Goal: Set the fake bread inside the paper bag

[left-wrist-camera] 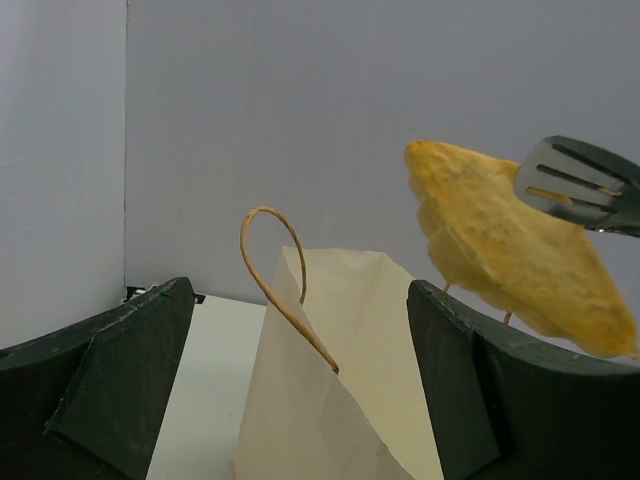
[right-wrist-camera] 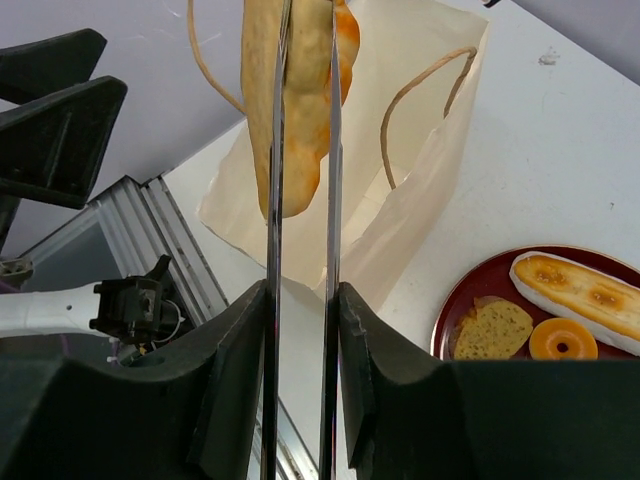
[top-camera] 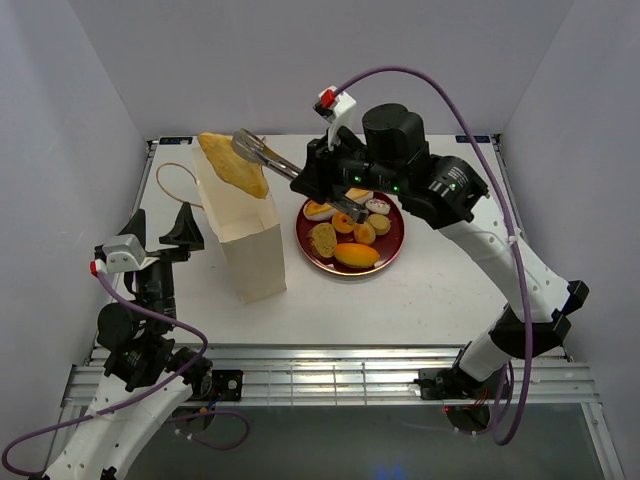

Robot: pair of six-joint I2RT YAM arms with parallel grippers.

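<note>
My right gripper (top-camera: 322,186) (right-wrist-camera: 302,330) is shut on a pair of metal tongs (top-camera: 268,154) (right-wrist-camera: 272,200) (left-wrist-camera: 585,190). The tongs pinch a long golden-yellow piece of fake bread (top-camera: 232,165) (right-wrist-camera: 300,90) (left-wrist-camera: 510,260), which hangs tilted over the open top of the paper bag (top-camera: 250,240) (left-wrist-camera: 340,380) (right-wrist-camera: 420,170). The cream bag stands upright with its brown cord handles up. More fake bread (top-camera: 350,240) lies on the dark-red plate (top-camera: 393,243) (right-wrist-camera: 452,312): rolls, a slice and ring donuts. My left gripper (top-camera: 160,228) (left-wrist-camera: 300,400) stands open just left of the bag, holding nothing.
The plate sits right beside the bag on the white table. White walls close in the back and both sides. A metal rail frame (top-camera: 340,370) runs along the near edge by the arm bases.
</note>
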